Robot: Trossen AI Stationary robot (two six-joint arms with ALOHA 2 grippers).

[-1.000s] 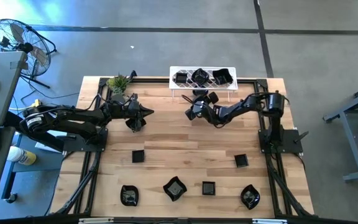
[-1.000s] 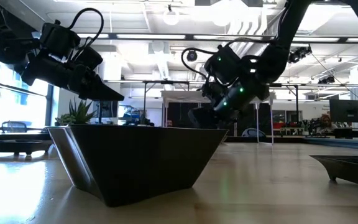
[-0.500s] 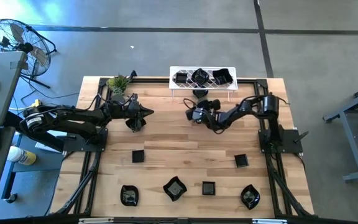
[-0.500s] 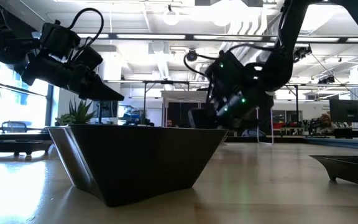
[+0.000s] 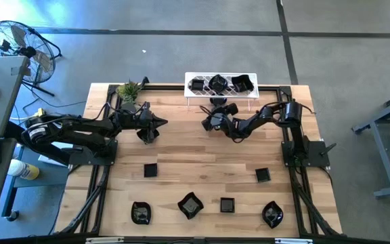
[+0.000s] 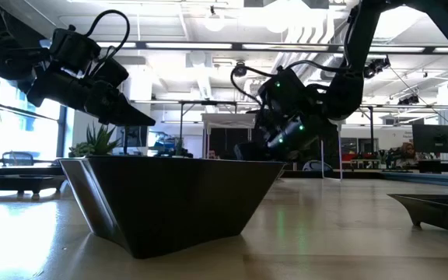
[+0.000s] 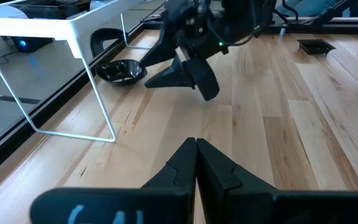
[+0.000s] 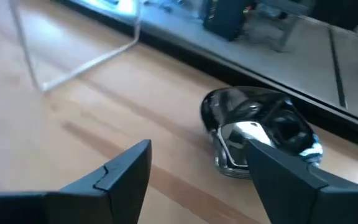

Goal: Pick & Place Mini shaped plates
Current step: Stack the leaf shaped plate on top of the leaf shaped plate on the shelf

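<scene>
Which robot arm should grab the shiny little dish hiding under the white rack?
Probably the right. The right gripper is open and near that dish under the rack. The left gripper is shut and farther off.

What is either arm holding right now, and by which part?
Nothing. The right gripper has its jaws open near a glossy plate under the rack, not gripping it. The left gripper is shut and empty.

- Three glossy black mini plates (image 5: 221, 84) sit side by side on a raised white stand at the table's far edge.
- One rounded glossy plate (image 8: 257, 132) lies on the wood under that stand, just ahead of my right fingers.
- Six more (image 5: 207, 196) lie upright, scattered across the near half, apart from one another.
</scene>
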